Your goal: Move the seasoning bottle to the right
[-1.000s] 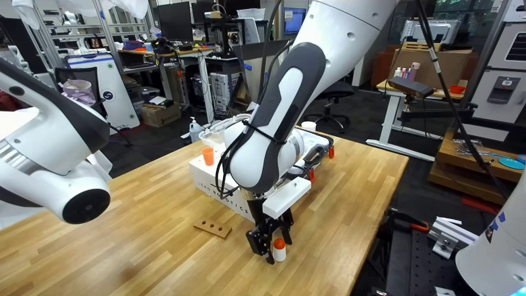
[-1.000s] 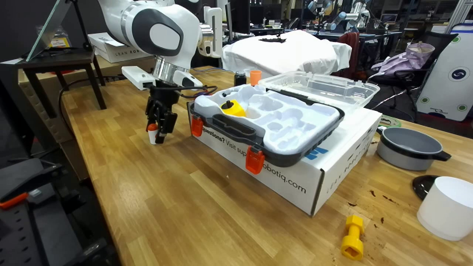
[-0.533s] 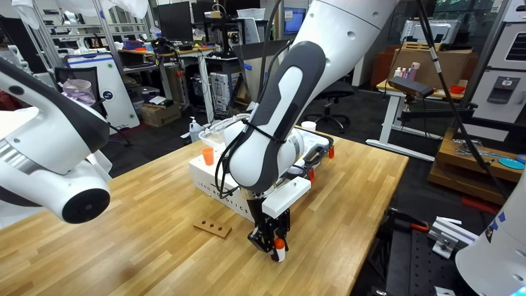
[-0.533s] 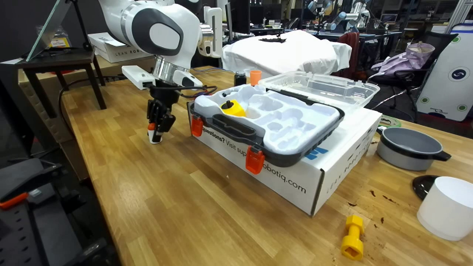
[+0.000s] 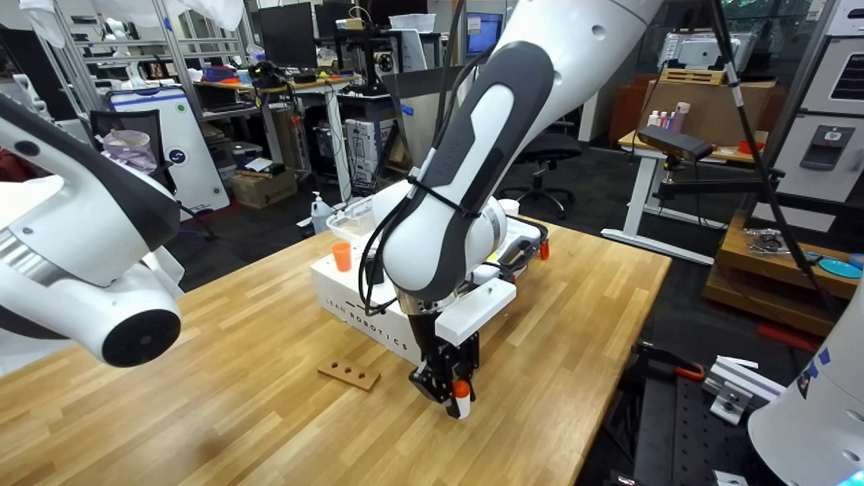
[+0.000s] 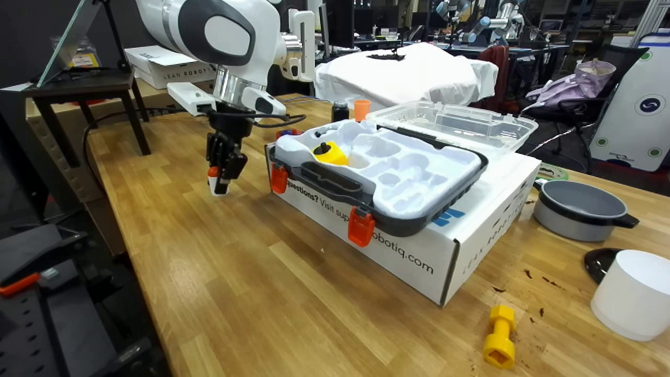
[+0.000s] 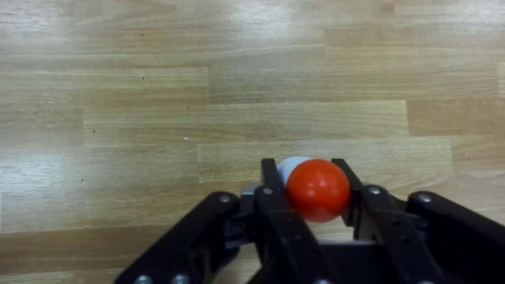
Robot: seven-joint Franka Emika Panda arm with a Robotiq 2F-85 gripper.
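Both jaws have raised the seasoning bottle (image 7: 315, 190).

Room light is even in both exterior views, laying a soft sheen on the bench (image 6: 225, 272); the wrist view is hazier, glare whitening its left and top, small highlights on the seasoning bottle (image 7: 316, 188), the dark fingers (image 7: 290, 225) soft-edged

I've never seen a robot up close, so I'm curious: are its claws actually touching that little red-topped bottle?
Touching. The wrist view shows the gripper shut on the bottle, its fingers against both sides, no gap showing.
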